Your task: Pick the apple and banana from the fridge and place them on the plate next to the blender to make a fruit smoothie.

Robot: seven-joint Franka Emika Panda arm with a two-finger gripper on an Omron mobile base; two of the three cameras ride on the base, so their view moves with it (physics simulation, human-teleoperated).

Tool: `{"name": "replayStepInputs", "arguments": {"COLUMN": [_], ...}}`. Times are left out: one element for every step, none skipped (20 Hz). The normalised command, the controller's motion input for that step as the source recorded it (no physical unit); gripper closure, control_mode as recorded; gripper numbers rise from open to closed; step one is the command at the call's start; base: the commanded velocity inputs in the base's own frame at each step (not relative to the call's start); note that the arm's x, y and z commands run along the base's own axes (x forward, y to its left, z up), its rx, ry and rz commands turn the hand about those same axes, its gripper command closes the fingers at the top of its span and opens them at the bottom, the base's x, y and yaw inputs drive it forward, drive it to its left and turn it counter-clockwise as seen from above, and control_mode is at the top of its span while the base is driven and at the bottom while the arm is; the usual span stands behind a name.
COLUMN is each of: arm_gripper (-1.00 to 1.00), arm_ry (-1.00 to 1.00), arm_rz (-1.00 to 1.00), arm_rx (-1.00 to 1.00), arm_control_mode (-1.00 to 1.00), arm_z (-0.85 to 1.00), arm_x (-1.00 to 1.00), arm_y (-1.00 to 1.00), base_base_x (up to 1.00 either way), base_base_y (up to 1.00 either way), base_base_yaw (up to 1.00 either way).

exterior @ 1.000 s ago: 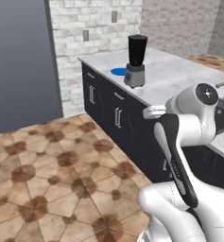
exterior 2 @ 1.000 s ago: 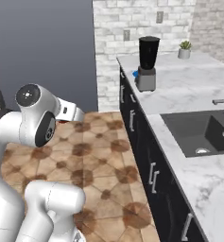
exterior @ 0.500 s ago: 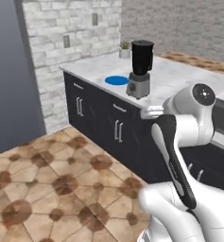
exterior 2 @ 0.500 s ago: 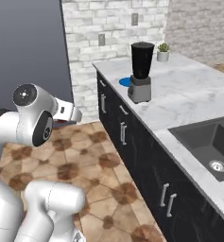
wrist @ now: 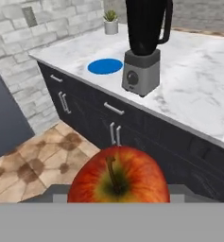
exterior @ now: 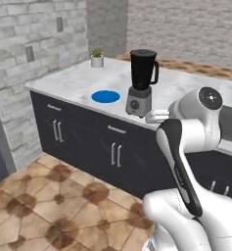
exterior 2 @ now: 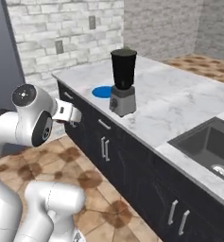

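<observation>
— Apple (wrist: pixel 118 176): where is it?
— Right at the hand camera, stem up, pinched in the gripper (exterior 2: pixel 75 115), out over the tiled floor (exterior: pixel 44 206) in front of the cabinets (exterior 2: pixel 132 165).
— And the plate (exterior: pixel 106 96)?
— Bare, near the counter's (exterior 2: pixel 179 101) front edge, just beside the blender (exterior: pixel 141 81).
— The room?
— Marble counter, dark cabinets, brick wall (exterior: pixel 34 44), a small plant (exterior: pixel 97 57) toward the back, a sink (exterior 2: pixel 212 146) along the counter.
</observation>
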Motion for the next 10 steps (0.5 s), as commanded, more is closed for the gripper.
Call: {"name": "replayStepInputs", "arguments": {"arm_gripper": [1.0, 1.0, 1.0, 1.0, 1.0, 1.0, 1.0, 1.0, 1.0, 1.0], "arm_ry": [0.0, 0.0, 0.0, 0.0, 0.0, 0.0, 0.0, 0.0, 0.0, 0.0], "arm_rz": [0.0, 0.0, 0.0, 0.0, 0.0, 0.0, 0.0, 0.0, 0.0, 0.0], "arm_rx": [0.0, 0.0, 0.0, 0.0, 0.0, 0.0, 0.0, 0.0, 0.0, 0.0], "arm_control_mode": [1.0, 1.0, 1.0, 1.0, 1.0, 1.0, 1.0, 1.0, 1.0, 1.0], "arm_z": [0.0, 0.0, 0.0, 0.0, 0.0, 0.0, 0.0, 0.0, 0.0, 0.0], "arm_x": [0.0, 0.0, 0.0, 0.0, 0.0, 0.0, 0.0, 0.0, 0.0, 0.0], "arm_y": [0.0, 0.0, 0.0, 0.0, 0.0, 0.0, 0.0, 0.0, 0.0, 0.0], "base_base_x": [1.0, 1.0, 1.0, 1.0, 1.0, 1.0, 1.0, 1.0, 1.0, 1.0], "base_base_y": [1.0, 1.0, 1.0, 1.0, 1.0, 1.0, 1.0, 1.0, 1.0, 1.0], "base_base_yaw": [-0.48, -0.48, -0.48, -0.48, -0.48, -0.48, -0.48, -0.48, -0.48, -0.48]}}
